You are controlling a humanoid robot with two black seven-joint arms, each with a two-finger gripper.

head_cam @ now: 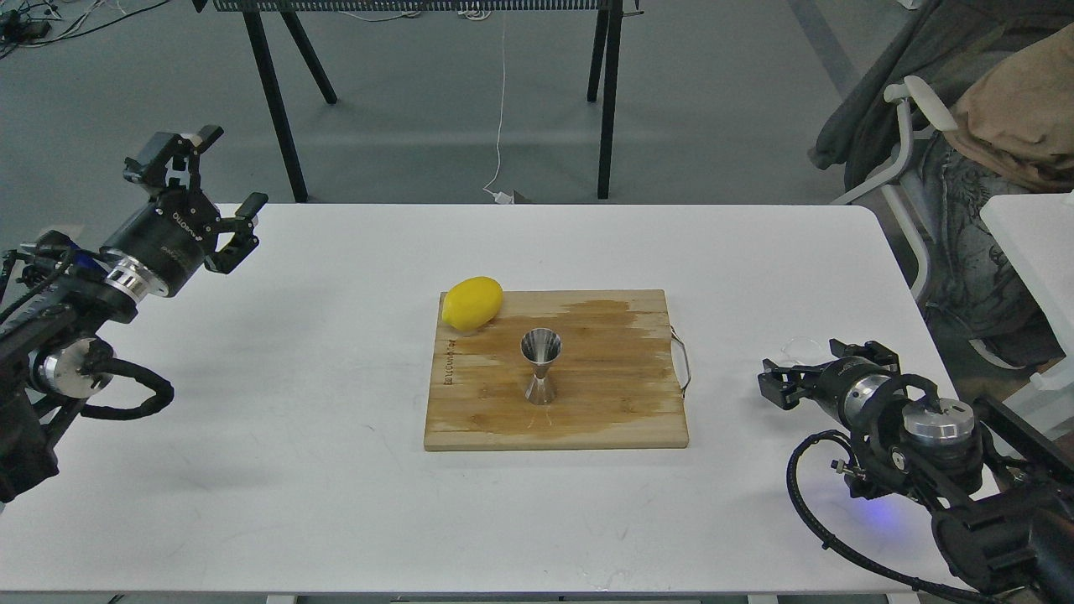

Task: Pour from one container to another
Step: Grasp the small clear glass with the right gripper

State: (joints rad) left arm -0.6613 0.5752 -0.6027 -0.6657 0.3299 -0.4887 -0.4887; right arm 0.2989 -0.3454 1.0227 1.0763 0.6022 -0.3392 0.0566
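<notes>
Centre frame, the steel jigger [540, 366] stands upright on the wooden cutting board [604, 419], a lemon [472, 302] at the board's upper-left corner. At right, the clear glass cup [803, 346] sits on the white bench [294, 436], just beside the right gripper [776, 382]; its fingers are open. Upper left, the left gripper [220, 197] hovers, fingers spread, empty.

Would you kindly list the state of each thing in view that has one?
jigger: upright on the board, free.
glass cup: beside right gripper, contents unclear.
lemon: whole, at the board's corner.
cutting board: flat, wet-stained.
left gripper: open, raised, empty.
right gripper: low by the cup, jaws open.
</notes>
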